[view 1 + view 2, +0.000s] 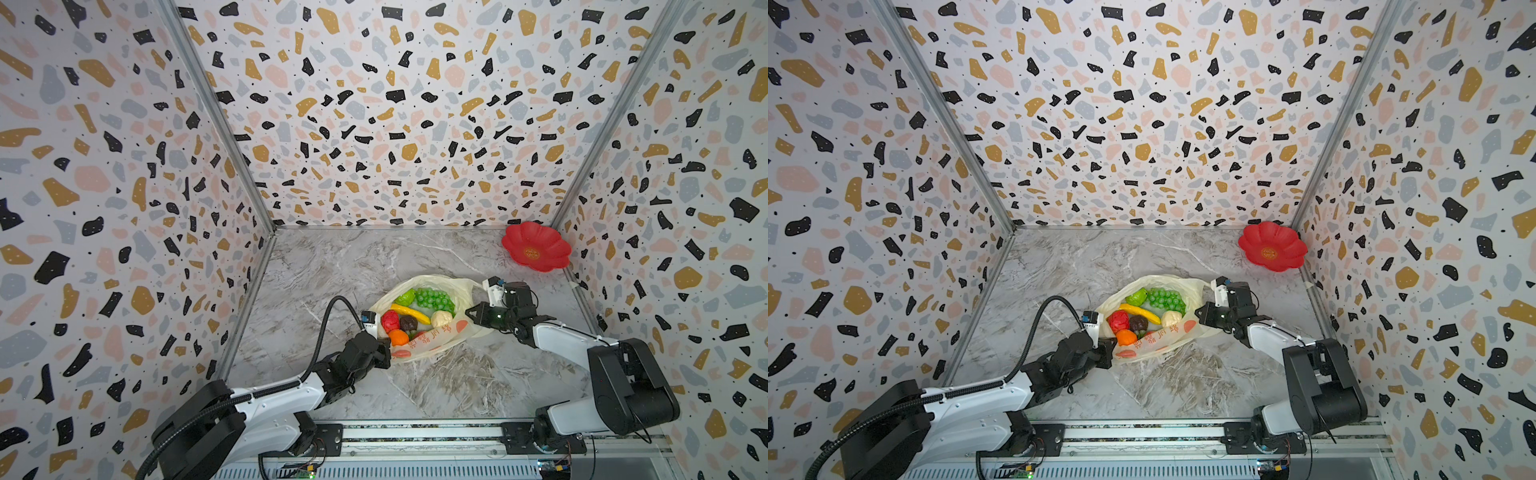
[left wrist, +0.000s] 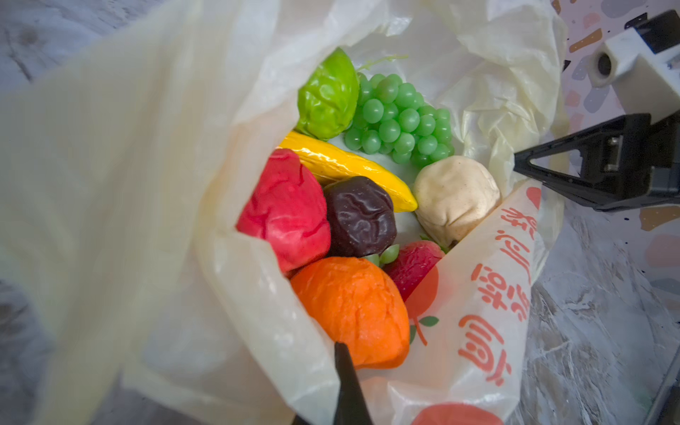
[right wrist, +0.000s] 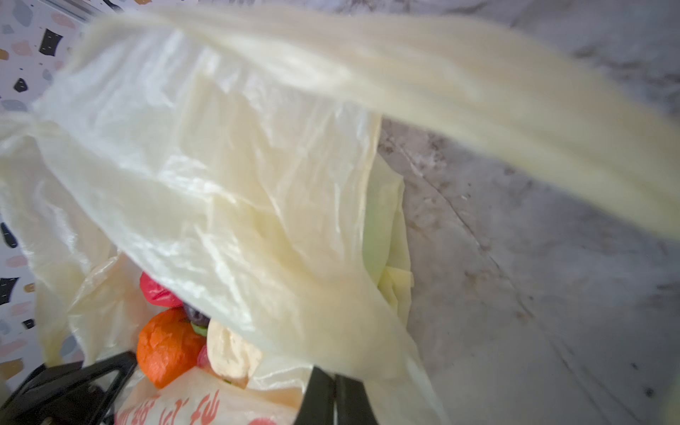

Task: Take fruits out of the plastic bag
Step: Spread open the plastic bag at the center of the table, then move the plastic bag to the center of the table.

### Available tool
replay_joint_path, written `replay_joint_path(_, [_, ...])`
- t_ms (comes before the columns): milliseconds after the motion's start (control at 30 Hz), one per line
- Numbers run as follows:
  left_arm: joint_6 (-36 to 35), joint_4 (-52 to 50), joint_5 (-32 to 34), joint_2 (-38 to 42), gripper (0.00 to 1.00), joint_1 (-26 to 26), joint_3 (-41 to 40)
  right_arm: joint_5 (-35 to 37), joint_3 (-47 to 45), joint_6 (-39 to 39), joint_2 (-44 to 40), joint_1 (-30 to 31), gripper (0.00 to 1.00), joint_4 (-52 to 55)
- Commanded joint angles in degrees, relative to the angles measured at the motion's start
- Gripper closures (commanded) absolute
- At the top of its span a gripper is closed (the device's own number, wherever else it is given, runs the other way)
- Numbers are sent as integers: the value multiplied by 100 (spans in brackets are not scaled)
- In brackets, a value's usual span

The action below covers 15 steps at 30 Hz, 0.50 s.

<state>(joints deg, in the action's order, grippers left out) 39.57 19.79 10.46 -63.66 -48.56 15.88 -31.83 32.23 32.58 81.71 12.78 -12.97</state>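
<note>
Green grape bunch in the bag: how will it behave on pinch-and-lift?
Probably awkward: the green grape bunch is a cluster of small round beads, so a pinch may slide off. Its thin stem looks floppy, a poor handle. It touches the green fruit, which may shift.

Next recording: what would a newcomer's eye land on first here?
The open plastic bag at centre, packed with bright toy fruits, draws the eye first. The left tool and right tool pinch its opposite edges, shut. A red flower-shaped dish sits in the far right corner.
</note>
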Motion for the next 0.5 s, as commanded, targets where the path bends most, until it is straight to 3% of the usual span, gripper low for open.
replay_joint_path(0, [208,327,272,105,96,8,-163,-843,-214,372,-51,-183,100,-909])
replay_joint_path(467, [319,29,360,-142,96,179,-254,788,-788,88,-299,297,100,-4])
